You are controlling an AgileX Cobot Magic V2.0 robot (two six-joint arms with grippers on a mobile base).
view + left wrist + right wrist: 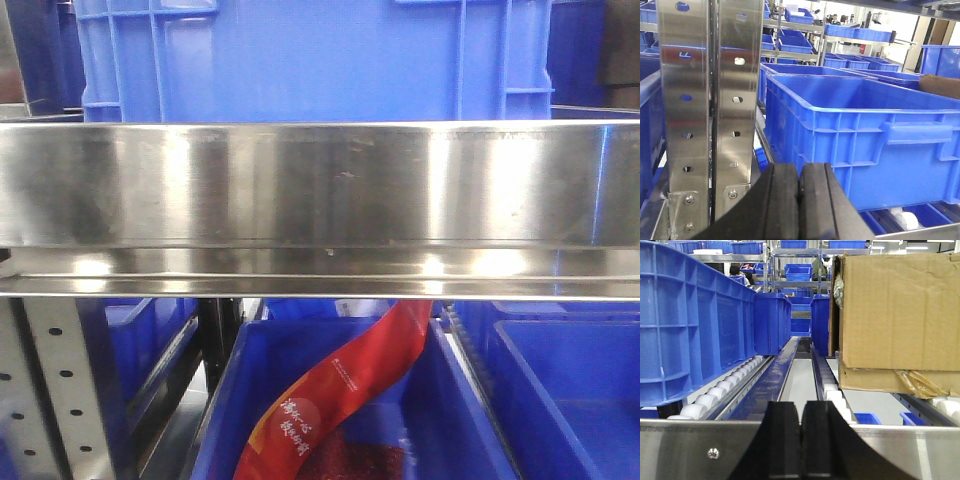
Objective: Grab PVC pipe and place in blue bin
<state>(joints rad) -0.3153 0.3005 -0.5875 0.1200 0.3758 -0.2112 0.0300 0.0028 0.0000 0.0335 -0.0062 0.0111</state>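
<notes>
No PVC pipe shows in any view. A large blue bin (865,135) stands on the rack just ahead and right of my left gripper (799,172), whose black fingers are pressed together on nothing. My right gripper (801,407) is also shut and empty, level with the steel front rail (700,445) of a roller shelf. On that shelf a blue bin (685,335) sits at the left. In the front view another blue bin (320,60) stands above a wide steel beam (320,200); neither gripper appears there.
A perforated steel upright (710,110) rises close on the left gripper's left. A cardboard box (895,320) occupies the roller shelf's right side, with white rollers (715,395) between. Below the beam, a blue bin (450,420) holds a red bag (340,400).
</notes>
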